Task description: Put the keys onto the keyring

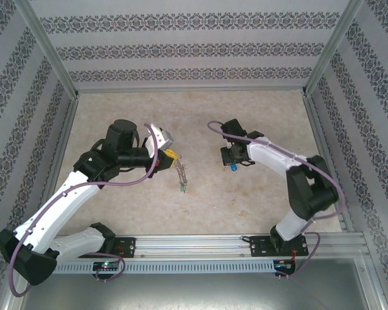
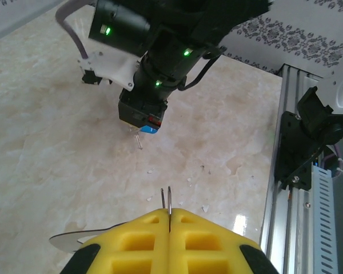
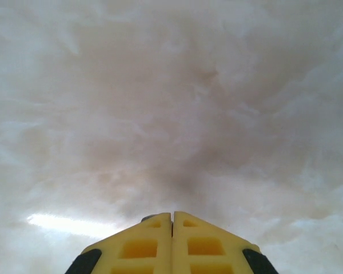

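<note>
Nearest us runs the rail (image 1: 200, 244) with both arm bases bolted to it; beyond it spreads the marbled table (image 1: 265, 116); over it the left arm (image 1: 64, 194) reaches in from one side and the right arm (image 1: 304, 187) from the other, wrists turned toward each other, which we judge is so that each can bring its piece to a meeting point; the left gripper (image 1: 171, 154) has its yellow pads (image 2: 151, 222) pressed together on one end of the ring (image 1: 180, 170), a thin metal edge standing out between them, and the rest of the grey loop trails away with small keys and tags on it; whether it hangs or rests on the table we cannot tell; the right gripper (image 2: 142, 119) stands well apart from it, pointing down at the table, jaws together and clamped on the blue head of the key (image 2: 149, 129), so the silver blade sticks out beneath; whether its tip touches the table we cannot tell; we judge the key is gripped but not yet on the ring, and the next move calls for carrying it across to the loop's opening, where a slip in so small a pinch could spoil the aim.
</note>
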`<state>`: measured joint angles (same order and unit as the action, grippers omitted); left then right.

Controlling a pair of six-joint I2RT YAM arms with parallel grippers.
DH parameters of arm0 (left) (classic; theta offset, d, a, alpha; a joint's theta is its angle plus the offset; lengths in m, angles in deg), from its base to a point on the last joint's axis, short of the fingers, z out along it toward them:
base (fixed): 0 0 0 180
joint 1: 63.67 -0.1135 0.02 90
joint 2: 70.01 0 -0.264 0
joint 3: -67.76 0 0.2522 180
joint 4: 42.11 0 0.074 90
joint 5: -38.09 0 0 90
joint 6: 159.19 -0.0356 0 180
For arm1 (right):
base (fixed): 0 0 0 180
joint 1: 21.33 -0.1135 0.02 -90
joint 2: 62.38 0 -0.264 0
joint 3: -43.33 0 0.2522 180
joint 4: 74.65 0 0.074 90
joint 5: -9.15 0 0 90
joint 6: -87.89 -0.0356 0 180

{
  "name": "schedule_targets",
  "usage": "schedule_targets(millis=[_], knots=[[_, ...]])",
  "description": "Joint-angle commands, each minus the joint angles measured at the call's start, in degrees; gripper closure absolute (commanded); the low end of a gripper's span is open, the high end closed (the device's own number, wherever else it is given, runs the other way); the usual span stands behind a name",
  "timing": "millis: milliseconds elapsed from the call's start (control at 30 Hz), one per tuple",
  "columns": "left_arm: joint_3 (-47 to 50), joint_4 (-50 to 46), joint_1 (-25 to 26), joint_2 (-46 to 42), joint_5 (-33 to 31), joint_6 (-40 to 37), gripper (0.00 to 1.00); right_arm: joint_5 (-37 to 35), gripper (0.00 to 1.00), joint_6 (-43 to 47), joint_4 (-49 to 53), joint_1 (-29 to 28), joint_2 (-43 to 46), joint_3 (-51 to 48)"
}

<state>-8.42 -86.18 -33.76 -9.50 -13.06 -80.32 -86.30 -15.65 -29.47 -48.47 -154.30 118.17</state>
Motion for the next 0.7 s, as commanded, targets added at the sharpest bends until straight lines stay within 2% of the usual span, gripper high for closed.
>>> schedule_targets(millis=[0, 100, 200, 367, 533, 667], knots=[[0.8, 4.5, -0.6, -2.1, 4.4, -1.3, 1.00, -1.8, 1.00, 6.7, -4.5, -3.1, 9.3, -3.4], [1.4, 5.8, -0.6, -2.9, 6.2, -2.1, 1.00, 0.6, 1.00, 12.9, -9.6, -6.1, 18.6, -7.2], [2.3, 7.3, -0.5, -4.0, 7.2, -2.5, 1.00, 7.0, 1.00, 16.9, -15.0, -7.9, 27.3, -10.4], [3.1, 8.2, -0.5, -4.8, 7.1, -2.7, 1.00, 18.9, 1.00, 17.5, -22.0, -8.5, 36.2, -14.0], [4.4, 6.7, -0.5, -6.7, 3.2, -2.9, 1.00, 19.7, 1.00, 17.1, -13.7, -8.1, 29.3, -9.1], [6.6, 6.0, -0.5, -9.1, 1.0, -1.0, 1.00, 18.8, 1.00, 14.8, -8.7, -8.0, 18.0, -5.8]])
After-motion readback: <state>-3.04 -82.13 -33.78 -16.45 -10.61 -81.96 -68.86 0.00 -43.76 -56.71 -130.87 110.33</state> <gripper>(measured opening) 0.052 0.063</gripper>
